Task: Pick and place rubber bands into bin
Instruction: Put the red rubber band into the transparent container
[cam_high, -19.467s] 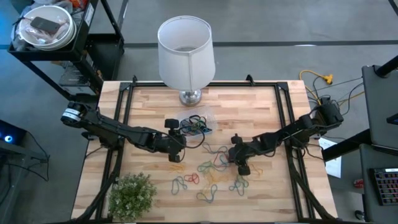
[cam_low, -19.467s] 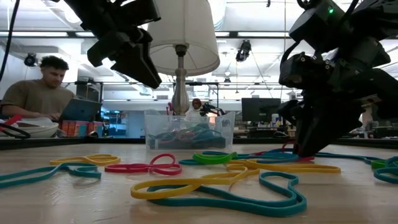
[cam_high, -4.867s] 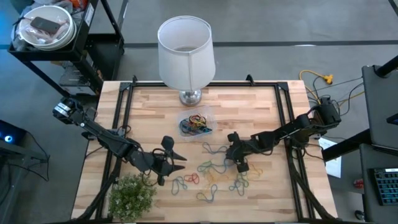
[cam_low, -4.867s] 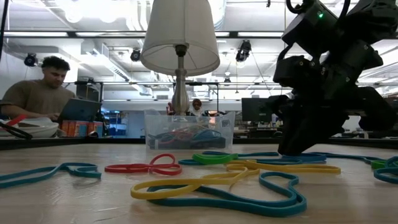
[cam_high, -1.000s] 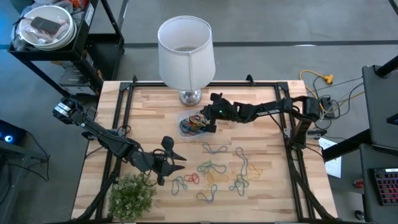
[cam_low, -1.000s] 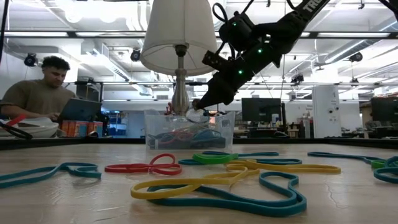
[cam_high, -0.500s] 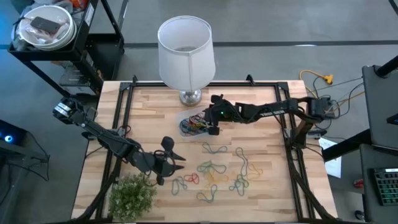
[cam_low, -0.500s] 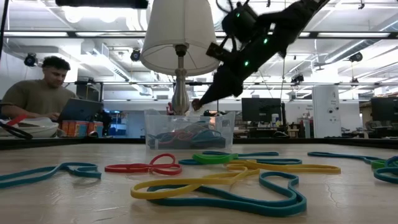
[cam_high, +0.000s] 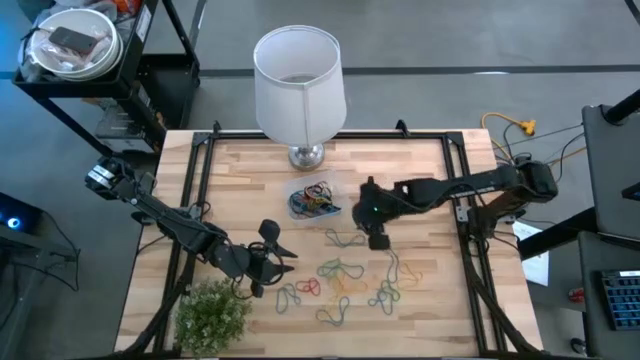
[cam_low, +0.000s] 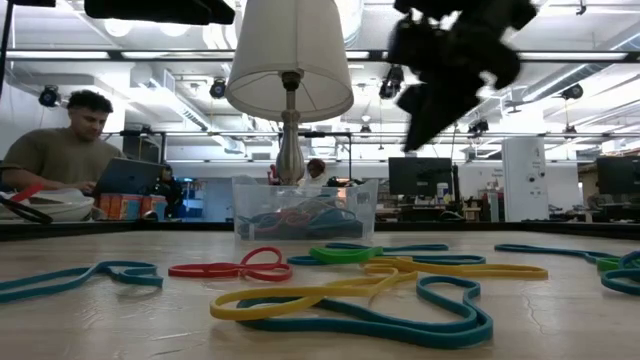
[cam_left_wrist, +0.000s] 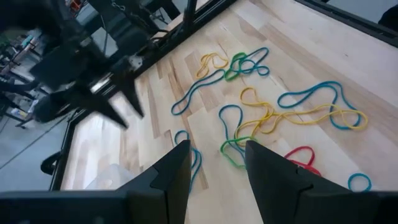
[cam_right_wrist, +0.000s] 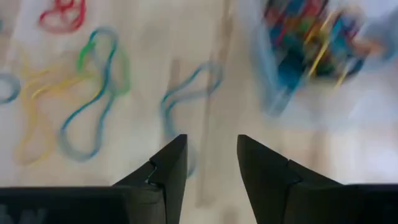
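Right gripper (cam_high: 377, 238) empty, jaws apart, nearer arm; blue band (cam_high: 345, 240) just beside it on the left-arm side, long axis across the table.

One wooden table (cam_high: 420, 170) carries one see-through bin (cam_high: 316, 200), one white lamp (cam_high: 298, 80) and one small green plant (cam_high: 212, 312). Two dark arms reach over it, each with one gripper: the left gripper (cam_high: 278, 251) and the right gripper (cam_high: 376, 226). Loose rubber bands (cam_high: 345, 280) lie in a scatter of roughly a dozen; those heaped in the bin are too tangled to count. At least two people are beyond the table.
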